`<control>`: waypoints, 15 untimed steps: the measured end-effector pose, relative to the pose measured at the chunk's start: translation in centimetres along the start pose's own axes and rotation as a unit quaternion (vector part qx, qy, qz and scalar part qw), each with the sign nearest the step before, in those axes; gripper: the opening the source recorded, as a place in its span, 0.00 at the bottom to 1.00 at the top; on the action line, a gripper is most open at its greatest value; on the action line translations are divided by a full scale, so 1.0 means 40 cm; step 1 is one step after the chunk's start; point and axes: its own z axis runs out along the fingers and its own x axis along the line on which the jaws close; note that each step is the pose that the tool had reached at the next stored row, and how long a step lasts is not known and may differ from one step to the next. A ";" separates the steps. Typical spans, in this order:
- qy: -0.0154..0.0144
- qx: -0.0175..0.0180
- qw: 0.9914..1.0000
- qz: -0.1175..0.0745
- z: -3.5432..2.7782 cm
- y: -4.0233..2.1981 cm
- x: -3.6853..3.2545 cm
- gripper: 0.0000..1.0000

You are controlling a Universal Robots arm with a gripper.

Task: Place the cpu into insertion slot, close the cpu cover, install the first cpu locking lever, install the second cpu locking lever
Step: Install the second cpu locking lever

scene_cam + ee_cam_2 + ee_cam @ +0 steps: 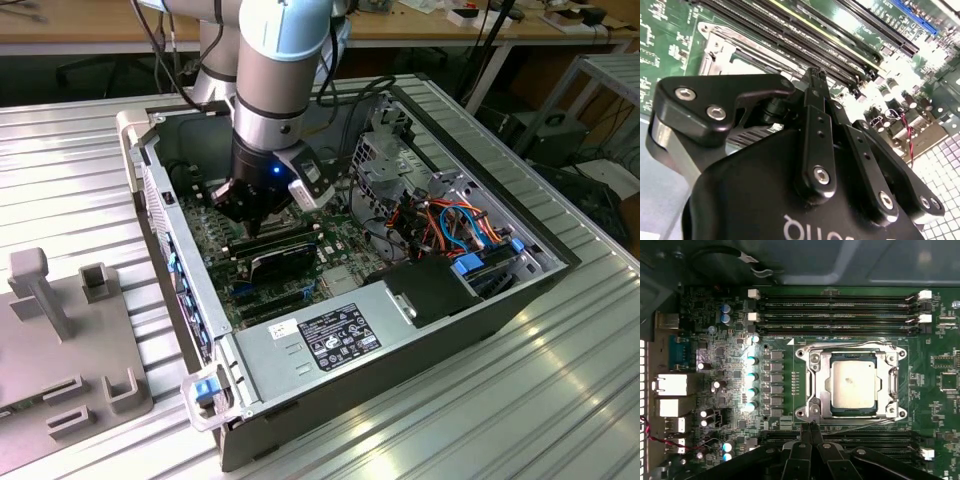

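In the first wrist view the cpu point(854, 385), a silvery-beige square, lies flat in the insertion slot point(901, 413). The cpu cover point(820, 386) is down around it, a metal frame with the chip showing through its window. One thin wire lever point(850, 344) runs along the socket's side by the memory slots. Another point(865, 425) slants away from my fingertips. My black gripper point(810, 427) is shut, empty, its tips at the socket's edge near one corner. The second wrist view has the gripper point(815, 75) just off the socket's metal point(722, 52). The exterior view puts the gripper point(250, 208) low inside the open computer case.
Long black memory slots point(840, 305) flank the socket on two sides. Capacitors point(751, 375) stand in a row beside it. The case's walls point(160, 230), a drive cage with orange and blue cables point(450, 225) and a power supply point(335, 335) ring the board. A grey fixture point(60, 340) sits at the exterior view's left.
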 end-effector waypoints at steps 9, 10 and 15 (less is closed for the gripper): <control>0.000 -0.001 1.000 0.000 0.010 0.000 0.006 0.11; 0.000 -0.001 1.000 0.000 0.013 0.000 0.006 0.11; 0.000 -0.001 1.000 0.000 0.016 0.000 0.006 0.11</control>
